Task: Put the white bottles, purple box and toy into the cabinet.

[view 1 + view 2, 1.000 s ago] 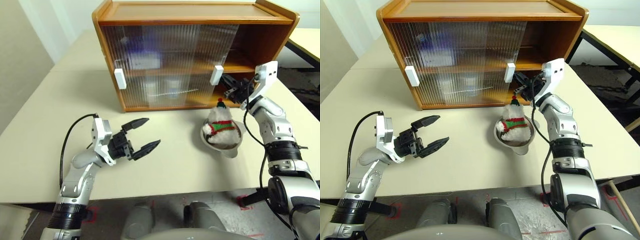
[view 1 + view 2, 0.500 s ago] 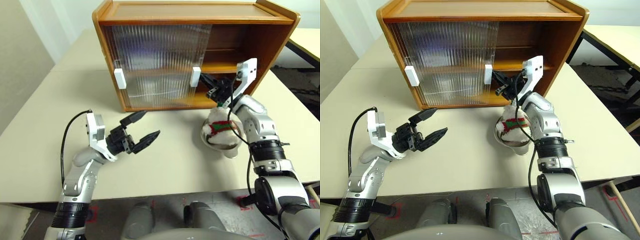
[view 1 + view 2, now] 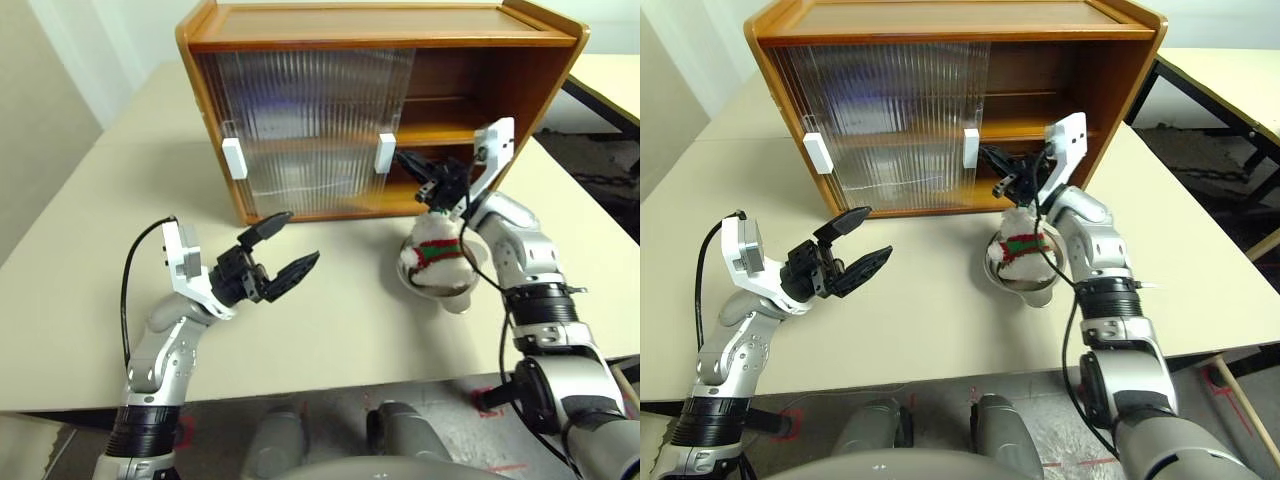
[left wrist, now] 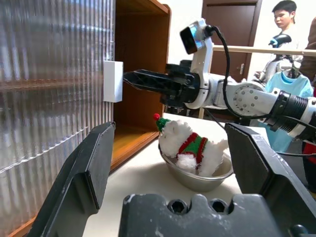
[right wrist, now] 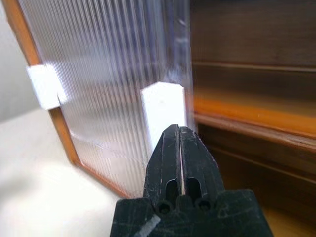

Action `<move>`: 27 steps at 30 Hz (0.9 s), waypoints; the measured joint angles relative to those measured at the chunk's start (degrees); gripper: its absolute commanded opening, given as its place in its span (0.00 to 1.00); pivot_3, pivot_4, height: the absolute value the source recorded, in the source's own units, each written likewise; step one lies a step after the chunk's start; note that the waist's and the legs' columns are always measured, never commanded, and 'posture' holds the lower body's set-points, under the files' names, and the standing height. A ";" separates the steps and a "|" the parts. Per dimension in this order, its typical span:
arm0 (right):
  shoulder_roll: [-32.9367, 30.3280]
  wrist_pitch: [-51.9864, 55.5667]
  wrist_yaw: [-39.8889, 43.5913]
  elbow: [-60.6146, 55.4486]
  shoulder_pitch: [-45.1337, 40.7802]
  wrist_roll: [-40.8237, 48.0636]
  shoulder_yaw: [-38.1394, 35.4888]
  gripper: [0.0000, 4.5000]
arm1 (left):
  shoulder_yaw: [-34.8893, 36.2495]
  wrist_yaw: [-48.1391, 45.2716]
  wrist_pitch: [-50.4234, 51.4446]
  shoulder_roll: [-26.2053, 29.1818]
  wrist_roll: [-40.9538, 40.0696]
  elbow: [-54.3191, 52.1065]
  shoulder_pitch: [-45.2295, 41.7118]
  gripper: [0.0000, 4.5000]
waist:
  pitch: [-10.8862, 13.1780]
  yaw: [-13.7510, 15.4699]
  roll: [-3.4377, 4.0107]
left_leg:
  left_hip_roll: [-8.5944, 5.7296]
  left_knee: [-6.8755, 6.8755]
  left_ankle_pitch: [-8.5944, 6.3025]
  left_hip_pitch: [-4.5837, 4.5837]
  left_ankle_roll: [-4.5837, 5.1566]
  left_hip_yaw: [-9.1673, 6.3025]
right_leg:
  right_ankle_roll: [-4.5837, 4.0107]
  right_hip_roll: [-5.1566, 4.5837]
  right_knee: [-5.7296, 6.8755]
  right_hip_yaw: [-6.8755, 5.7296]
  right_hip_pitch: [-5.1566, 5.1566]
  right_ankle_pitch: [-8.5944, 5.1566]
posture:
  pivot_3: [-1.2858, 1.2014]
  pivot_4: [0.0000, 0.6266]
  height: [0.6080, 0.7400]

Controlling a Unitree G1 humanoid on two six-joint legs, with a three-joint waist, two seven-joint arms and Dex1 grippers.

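Your toy (image 3: 436, 250) is sitting in the metal bowl (image 3: 446, 290), while the pressed-together right pincer (image 3: 405, 160) has slid the cabinet (image 3: 385, 40) door (image 3: 310, 130) leftward; left pincer (image 3: 287, 246) spread.

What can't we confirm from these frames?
- Bottles and box behind the cabinet doors: ribbed panels blur them to smudges in the eye views.
- Toy underside: hidden by the metal bowl.
- Right gripper contact with the door handle: unclear in the right wrist view.
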 measured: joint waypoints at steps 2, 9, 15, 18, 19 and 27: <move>-4.08 1.19 1.49 -0.84 1.97 1.20 -1.90 0.39 | 0.04 -0.11 -0.03 0.13 0.02 0.00 0.31 1.00 | 0.00 0.82 0.00 | -0.06 0.00 0.00 -0.05 0.01 0.00 | 0.05 -0.08 -0.08 -0.01 0.00 -0.03 | 0.60 0.00 1.00; -17.72 14.78 7.90 -10.40 9.47 8.06 -6.38 0.96 | 0.18 -0.79 -0.13 0.42 0.06 0.48 0.10 1.00 | 0.00 1.49 0.00 | 0.06 -0.01 0.00 -0.19 0.02 -0.09 | 0.05 -0.10 -0.36 -0.07 0.02 -0.02 | 0.59 0.00 1.00; -32.13 43.82 10.87 -24.45 15.11 18.79 -6.92 0.99 | 0.54 -1.76 -0.28 0.95 0.06 0.82 -0.77 1.00 | 0.01 1.71 -0.03 | 0.14 0.04 0.00 -0.21 0.03 -0.08 | 0.16 -0.10 -0.47 -0.05 0.06 -0.09 | 0.58 0.00 1.00; -34.43 53.45 8.73 -30.08 15.71 21.29 -6.04 0.99 | 0.53 -2.02 -0.28 0.96 0.06 0.82 -0.90 1.00 | 0.03 1.75 -0.14 | 0.13 0.09 0.01 -0.18 0.04 -0.08 | 0.30 -0.07 -0.47 -0.07 0.11 -0.16 | 0.58 0.00 1.00; -34.31 55.66 7.61 -30.80 15.63 21.71 -5.55 0.99 | 0.53 -2.02 -0.28 0.96 0.06 0.82 -0.95 1.00 | 0.04 1.76 -0.17 | 0.11 0.11 0.01 -0.18 0.04 -0.07 | 0.33 -0.06 -0.47 -0.07 0.10 -0.15 | 0.58 0.00 1.00; -25.74 62.33 -3.73 -31.15 12.75 21.09 -3.53 0.99 | 0.02 -1.73 -0.28 0.67 0.18 0.71 -1.30 1.00 | 0.01 2.34 -0.26 | 0.04 0.15 0.03 -0.41 0.09 -0.07 | 0.46 0.00 -0.55 -0.10 -0.02 -0.13 | 0.59 0.00 1.00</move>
